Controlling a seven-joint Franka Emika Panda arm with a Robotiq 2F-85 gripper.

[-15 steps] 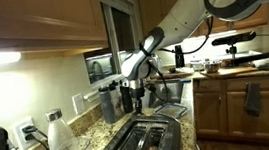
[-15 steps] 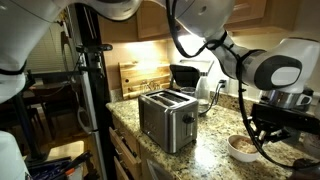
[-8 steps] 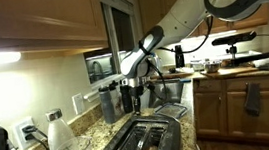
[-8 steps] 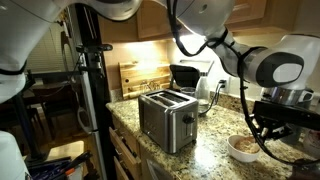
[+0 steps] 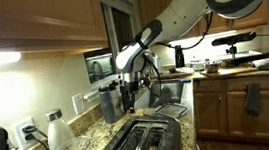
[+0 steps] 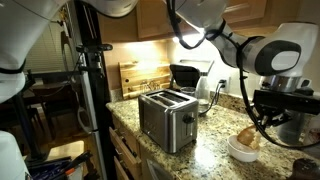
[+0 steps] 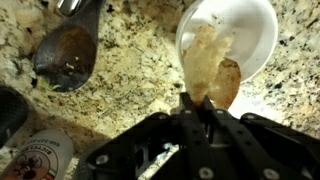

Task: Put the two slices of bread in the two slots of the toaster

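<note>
My gripper (image 7: 200, 108) is shut on a pale tan bread slice (image 7: 204, 60) and holds it just above a white bowl (image 7: 250, 25). A second, golden-brown slice (image 7: 230, 85) shows right beside it; I cannot tell whether it is also gripped or lies in the bowl. In an exterior view the lifted bread (image 6: 247, 135) hangs over the bowl (image 6: 240, 152), under the gripper (image 6: 254, 126). The shiny silver toaster (image 6: 165, 118) stands to the left, its two dark slots (image 6: 168, 96) empty. It also shows in an exterior view (image 5: 137, 145), below the gripper (image 5: 132, 103).
A dark spoon rest (image 7: 65, 55) lies on the granite counter left of the bowl. A black coffee maker (image 6: 185, 76) and a wooden board (image 6: 135, 78) stand behind the toaster. A glass jar (image 5: 61, 143) and a sink (image 5: 174, 111) flank the toaster.
My gripper has risen with the bread, which now stands up out of the bowl instead of lying in it.
</note>
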